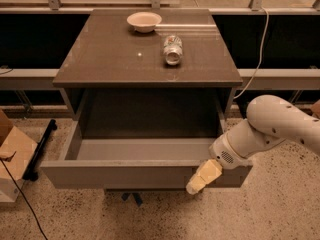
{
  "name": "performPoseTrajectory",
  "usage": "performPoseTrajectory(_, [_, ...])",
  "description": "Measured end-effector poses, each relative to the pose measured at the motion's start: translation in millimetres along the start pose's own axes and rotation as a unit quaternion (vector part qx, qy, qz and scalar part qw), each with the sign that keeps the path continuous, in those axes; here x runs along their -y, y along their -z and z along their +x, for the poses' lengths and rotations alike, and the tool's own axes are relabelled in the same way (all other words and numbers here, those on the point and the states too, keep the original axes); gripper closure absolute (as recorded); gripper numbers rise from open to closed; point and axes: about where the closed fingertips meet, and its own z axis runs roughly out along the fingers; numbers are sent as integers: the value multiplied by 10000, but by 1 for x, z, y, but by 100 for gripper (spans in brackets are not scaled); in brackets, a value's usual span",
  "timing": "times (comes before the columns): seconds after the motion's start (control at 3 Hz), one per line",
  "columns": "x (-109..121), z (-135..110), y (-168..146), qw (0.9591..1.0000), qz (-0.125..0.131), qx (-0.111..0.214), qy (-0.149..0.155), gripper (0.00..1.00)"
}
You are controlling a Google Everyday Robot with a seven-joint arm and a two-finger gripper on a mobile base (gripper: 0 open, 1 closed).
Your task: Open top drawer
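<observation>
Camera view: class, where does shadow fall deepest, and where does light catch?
In the camera view, shadow is deepest in the black gaps left and right of the cabinet; light catches the can and bowl; the gripper, at the drawer's front right, is lit.

No writing is readable (not even on the can (172, 49)), jaws at the top drawer (125, 175) front.

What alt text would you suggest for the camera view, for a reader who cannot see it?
The top drawer stands pulled far out, with the robot's gripper at the right of its front. A pale bowl and a can on its side sit on the cabinet top.
</observation>
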Motion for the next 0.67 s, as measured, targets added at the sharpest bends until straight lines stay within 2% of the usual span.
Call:
performPoseTrajectory(0.33, [-21, 21, 2, 9991, -406, -110, -71, 0])
performPoseTrajectory(0.67, [-23, 22, 3, 9989, -444, -121, -78, 0])
